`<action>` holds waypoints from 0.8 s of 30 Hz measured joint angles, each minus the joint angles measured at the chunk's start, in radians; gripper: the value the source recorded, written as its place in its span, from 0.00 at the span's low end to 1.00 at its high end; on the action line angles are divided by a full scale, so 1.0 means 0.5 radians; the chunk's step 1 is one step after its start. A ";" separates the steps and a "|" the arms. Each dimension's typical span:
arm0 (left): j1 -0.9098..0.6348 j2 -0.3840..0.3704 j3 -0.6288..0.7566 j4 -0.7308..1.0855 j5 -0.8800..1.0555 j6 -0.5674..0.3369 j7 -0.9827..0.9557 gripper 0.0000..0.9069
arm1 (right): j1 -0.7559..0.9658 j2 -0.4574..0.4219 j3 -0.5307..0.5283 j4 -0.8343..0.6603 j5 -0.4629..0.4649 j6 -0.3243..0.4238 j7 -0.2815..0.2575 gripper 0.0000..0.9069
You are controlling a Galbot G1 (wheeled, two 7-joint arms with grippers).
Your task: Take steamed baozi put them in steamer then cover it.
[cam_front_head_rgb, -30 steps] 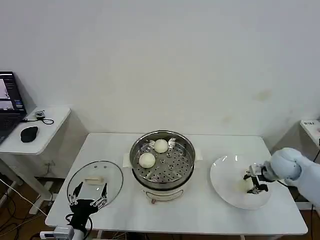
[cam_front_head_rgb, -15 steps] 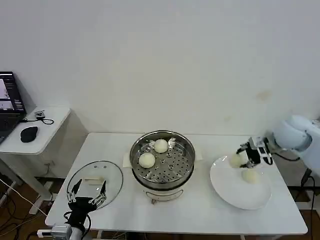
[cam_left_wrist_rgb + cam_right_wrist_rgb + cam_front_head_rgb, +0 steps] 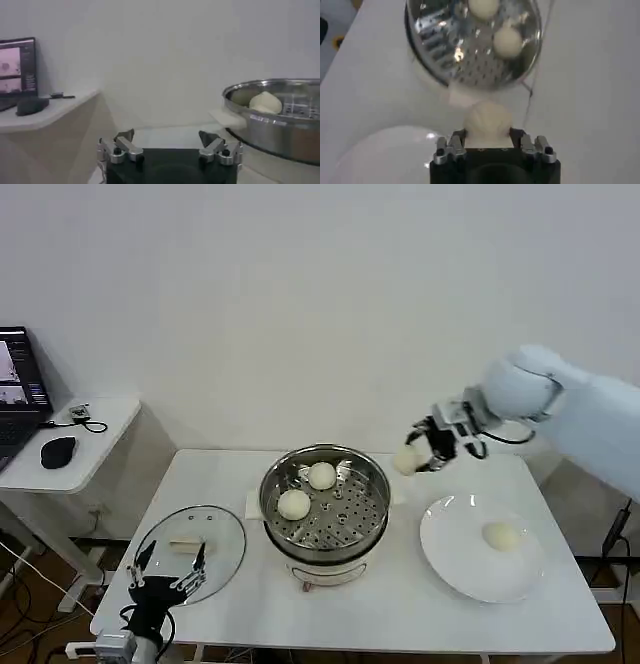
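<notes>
My right end effector [image 3: 422, 454] is gripping a baozi [image 3: 407, 460] beside the steamer [image 3: 325, 502]. My left end effector [image 3: 166, 577] is hanging wide apart over the glass lid [image 3: 190, 549].

Plain white wall [image 3: 320, 304], side desk [image 3: 75, 439]

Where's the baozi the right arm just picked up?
In the head view, the carried baozi is shut in the right gripper, in the air just right of the steamer rim, above the table.
</notes>
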 measured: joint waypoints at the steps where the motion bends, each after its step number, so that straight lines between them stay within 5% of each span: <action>1: 0.005 0.001 -0.007 0.000 -0.002 0.000 0.000 1.00 | 0.000 0.046 -0.012 -0.016 0.002 0.005 0.000 0.68; 12: 0.021 -0.011 -0.060 -0.001 -0.013 -0.002 0.002 1.00 | -0.091 0.451 -0.123 -0.164 -0.018 0.093 -0.025 0.69; 24: 0.023 -0.017 -0.079 0.017 -0.017 -0.007 0.001 1.00 | -0.165 0.610 -0.214 -0.200 -0.049 0.201 -0.080 0.69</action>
